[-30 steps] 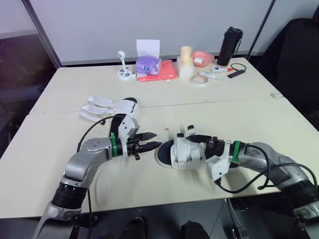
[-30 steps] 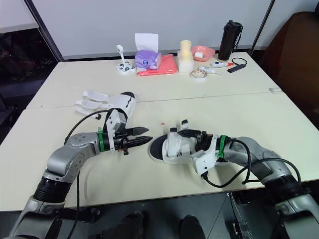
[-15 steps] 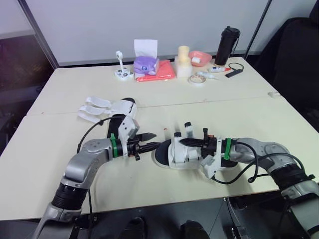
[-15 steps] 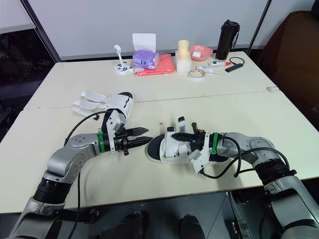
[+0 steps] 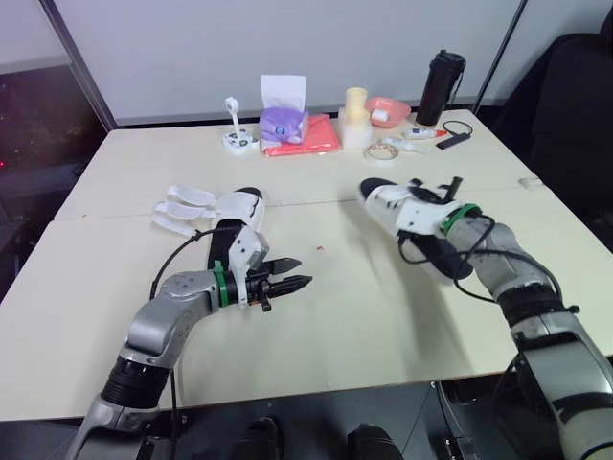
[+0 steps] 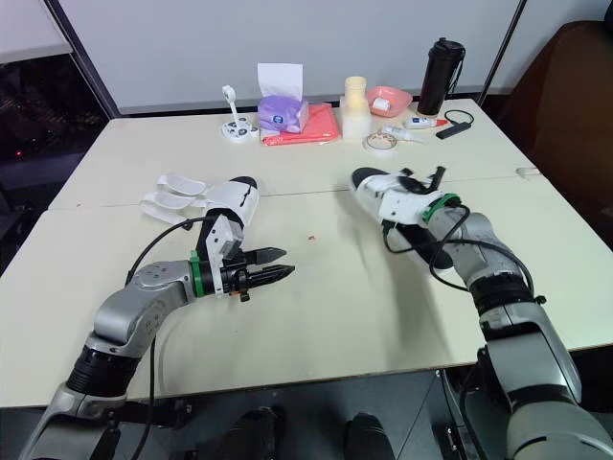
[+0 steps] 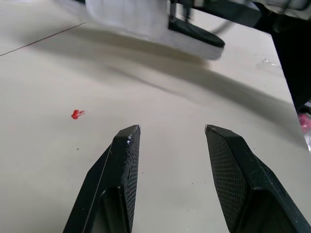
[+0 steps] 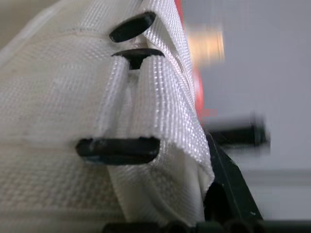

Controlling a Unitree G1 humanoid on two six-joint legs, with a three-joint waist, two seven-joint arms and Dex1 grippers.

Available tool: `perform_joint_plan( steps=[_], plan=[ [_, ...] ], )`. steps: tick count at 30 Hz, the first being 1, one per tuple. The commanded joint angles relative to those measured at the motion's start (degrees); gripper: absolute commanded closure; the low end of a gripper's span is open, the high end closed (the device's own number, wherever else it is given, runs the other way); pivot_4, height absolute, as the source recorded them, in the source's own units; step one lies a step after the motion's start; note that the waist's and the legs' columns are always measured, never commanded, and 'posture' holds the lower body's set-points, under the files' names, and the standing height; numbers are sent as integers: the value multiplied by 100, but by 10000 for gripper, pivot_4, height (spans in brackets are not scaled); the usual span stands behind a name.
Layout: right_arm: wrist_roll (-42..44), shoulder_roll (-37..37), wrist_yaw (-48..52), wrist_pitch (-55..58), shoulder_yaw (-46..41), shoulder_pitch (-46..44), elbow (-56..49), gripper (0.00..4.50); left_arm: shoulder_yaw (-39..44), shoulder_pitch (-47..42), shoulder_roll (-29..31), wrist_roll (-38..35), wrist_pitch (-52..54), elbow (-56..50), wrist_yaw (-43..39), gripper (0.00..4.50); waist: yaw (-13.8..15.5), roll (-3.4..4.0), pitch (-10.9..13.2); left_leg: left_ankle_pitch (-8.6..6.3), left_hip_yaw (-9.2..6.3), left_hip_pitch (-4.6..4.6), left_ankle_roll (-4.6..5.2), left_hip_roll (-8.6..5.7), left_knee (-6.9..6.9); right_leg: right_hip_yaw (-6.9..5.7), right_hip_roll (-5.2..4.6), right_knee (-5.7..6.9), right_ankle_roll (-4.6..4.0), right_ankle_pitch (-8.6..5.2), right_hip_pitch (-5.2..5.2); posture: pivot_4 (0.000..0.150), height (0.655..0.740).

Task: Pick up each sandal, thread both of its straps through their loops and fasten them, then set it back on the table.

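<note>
Right claw (image 5: 431, 197) grasping white sandal (image 5: 388, 202) above tabletop (image 5: 383, 316) at right, left claw (image 5: 303, 270) released, hovering nearby

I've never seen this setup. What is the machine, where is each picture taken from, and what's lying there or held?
It is a humanoid robot with two arms, each ending in a two-fingered black gripper. The two wide pictures come from its head, looking down at a table. The two close-ups come from wrist cameras. The left gripper is open and empty. The right gripper holds a white sandal above the table. A second sandal lies on the table, straps loose. A tissue box and black bottle stand farther back.
</note>
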Motion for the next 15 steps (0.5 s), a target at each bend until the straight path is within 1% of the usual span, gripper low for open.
perform_joint_plan(
  steps=[1, 4, 7, 10, 15],
  plan=[
    [85, 245, -231, 1003, -32, -517, 576, 44870, 3, -28, -37, 1, -142, -176, 22, 23174, -15, 0, 0, 5, 0, 0, -8, 1, -4, 0, 0, 0, 0, 0, -3, 1500, 7400],
    [87, 544, -422, 1563, 107, -812, 1075, 44870, -7, -18, -71, 13, -153, -172, 42, 23174, -92, 2, 1, 11, 4, 0, -18, 2, -11, 2, 0, 2, 0, 0, -9, 1500, 7400],
    [126, 755, -657, 1820, 219, -982, 1391, 44870, -10, -4, -89, 36, -167, -178, 58, 23174, -152, 2, 1, 13, 4, 1, -21, 3, -12, 2, 1, 4, 0, 0, -10, 1500, 7400],
    [52, 899, -734, 1895, 453, -1093, 1533, 44870, 5, 32, -86, 43, -180, -197, 74, 23174, -152, 3, 1, 13, 3, 1, -21, 2, -11, 2, 1, 5, 0, 0, -9, 1500, 7400],
    [-158, 941, -739, 1842, 951, -1119, 1591, 44870, 16, 49, -105, 51, -181, -212, 112, 23174, -163, 3, 1, 11, 4, 1, -19, 2, -10, 2, 1, 7, 0, 0, -10, 1500, 7400]
  ],
)
